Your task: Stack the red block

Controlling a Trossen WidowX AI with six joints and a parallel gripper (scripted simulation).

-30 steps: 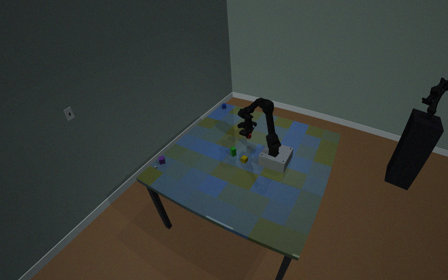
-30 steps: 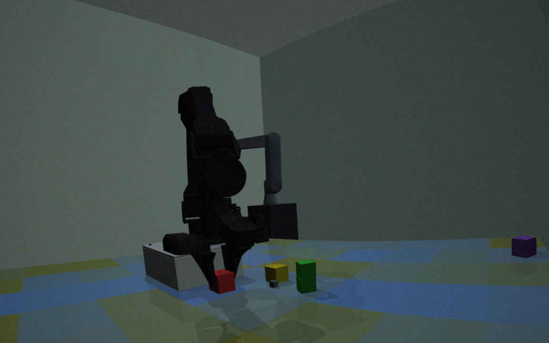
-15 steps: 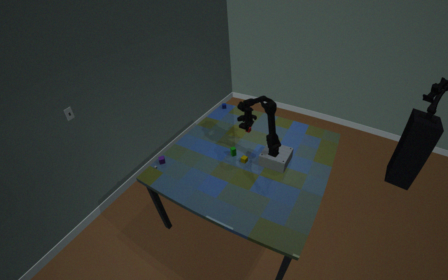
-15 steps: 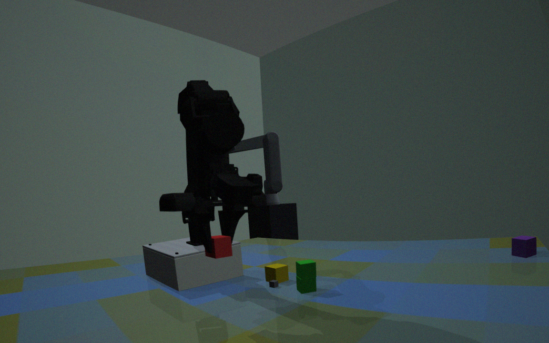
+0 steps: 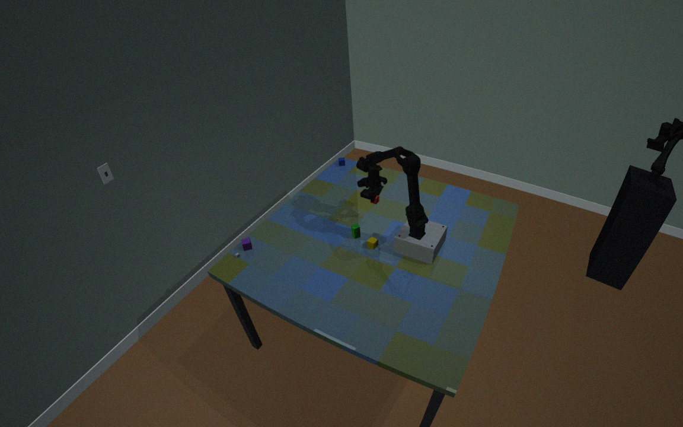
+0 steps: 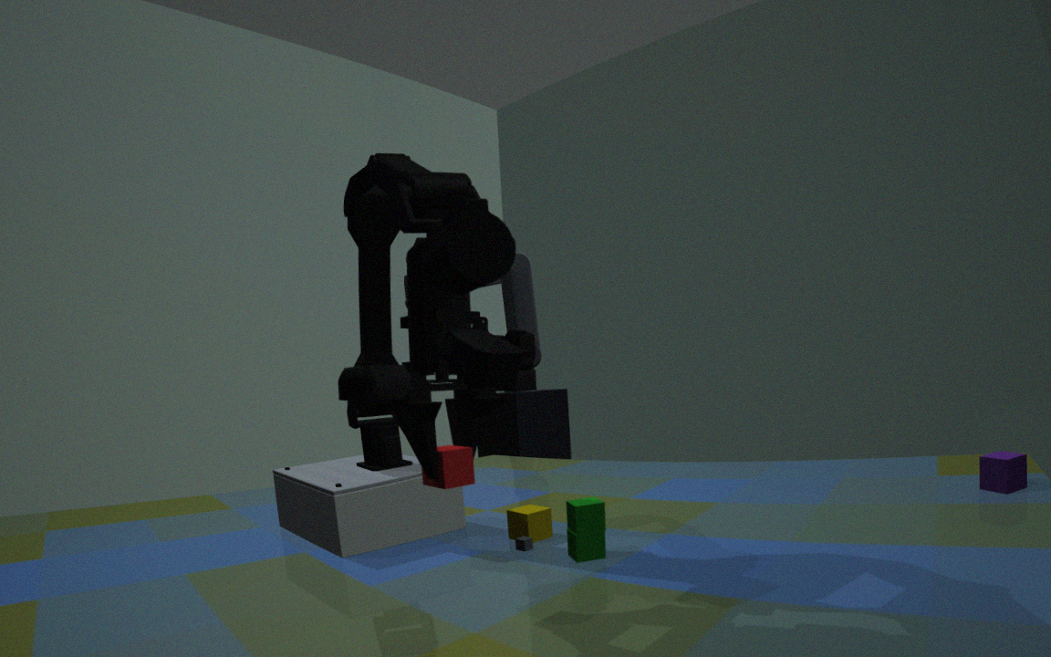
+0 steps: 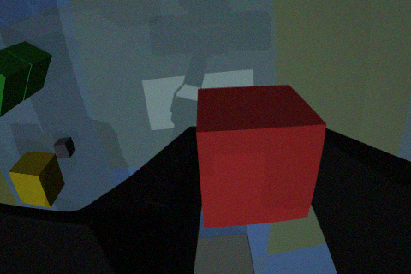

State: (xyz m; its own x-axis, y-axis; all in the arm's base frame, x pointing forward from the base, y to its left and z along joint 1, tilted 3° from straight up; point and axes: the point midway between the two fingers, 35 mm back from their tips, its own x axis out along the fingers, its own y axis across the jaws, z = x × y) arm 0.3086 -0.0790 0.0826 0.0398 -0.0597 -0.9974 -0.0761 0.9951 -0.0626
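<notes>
Pinching the red block [image 7: 259, 157] between my two dark fingers, my pincer [image 6: 441, 465] is pressed onto it from both sides, w/ the block lifted off the desk [image 5: 412, 360]. In the wrist view the block fills the middle, and the patchwork of blue, grey and olive squares shows under it and around it.

The green tower [image 6: 586, 528] stands upright on the desk, two green cubes high as far as I can tell in the exterior view. In that view it is lower than the red block and to its right, apart from it. In the wrist view the tower [image 7: 20, 74] is only at the left edge, partly cut off.

Just beside the tower sits a yellow cube [image 6: 529, 521], and a very small dark grey cube [image 6: 523, 543] lies near the yellow one, not touching it in the wrist view. A purple cube [image 6: 1002, 471] is well apart, near the desk edge. A blue cube [image 5: 341, 161] lies at the far corner in the top view.

My arm rises from the pale grey base box [image 6: 366, 510] and bends over, so the pincer points down.
</notes>
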